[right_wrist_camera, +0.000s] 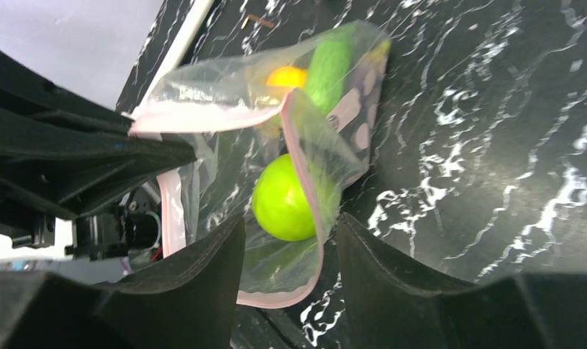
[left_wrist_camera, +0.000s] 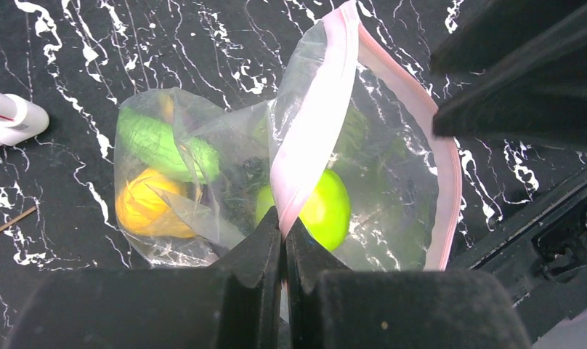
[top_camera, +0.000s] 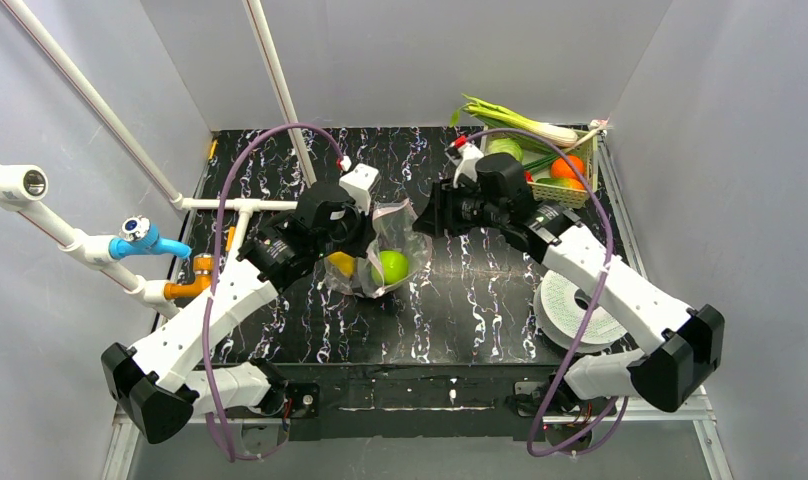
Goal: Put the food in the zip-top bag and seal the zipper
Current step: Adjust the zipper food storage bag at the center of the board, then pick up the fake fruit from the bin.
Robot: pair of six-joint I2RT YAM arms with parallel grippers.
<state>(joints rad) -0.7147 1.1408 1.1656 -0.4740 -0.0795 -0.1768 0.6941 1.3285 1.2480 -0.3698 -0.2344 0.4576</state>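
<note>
Clear, limp plastic zip-top bag [left_wrist_camera: 392, 182] sits on the black marbled bench [top_camera: 480, 300], glossy toy fruits [left_wrist_camera: 327, 211] inside. Its stiffer pink zipper strip [left_wrist_camera: 312, 123] looks the best hold: left tool [left_wrist_camera: 283, 233] pinches it; right tool [right_wrist_camera: 287, 227] gapes, empty.

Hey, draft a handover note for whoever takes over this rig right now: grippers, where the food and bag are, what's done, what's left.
Left gripper: shut on the pink zipper strip of the clear crinkly plastic bag.
Right gripper: open, fingers on either side of the bag's rim, gripping nothing.
Done: round green fruit, yellow-orange fruit and long green vegetable are in the bag.
Left: orange fruits are in the pale green mesh basket; zipper unsealed.
</note>
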